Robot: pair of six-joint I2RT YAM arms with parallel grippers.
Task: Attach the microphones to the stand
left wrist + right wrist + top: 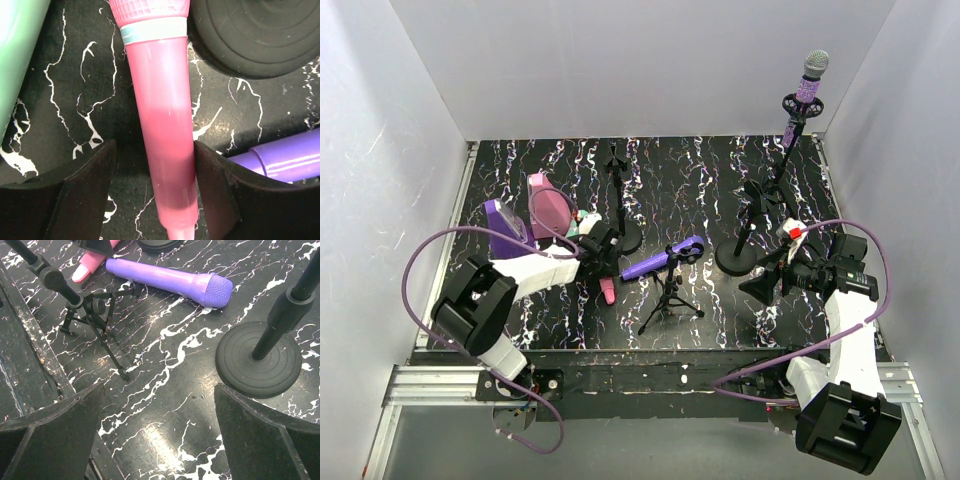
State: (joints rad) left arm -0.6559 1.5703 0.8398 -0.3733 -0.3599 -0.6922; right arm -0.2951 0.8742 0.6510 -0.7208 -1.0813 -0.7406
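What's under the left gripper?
A slim pink plastic microphone, lying on the black marbled table between the left gripper's open fingers. From above, the gripper covers all but its tail end.

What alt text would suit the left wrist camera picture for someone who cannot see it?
A pink microphone lies on the black marbled table, its handle between the open fingers of the left pincer. A mint green microphone shows at the left edge, a round black stand base top right, a purple microphone lower right.
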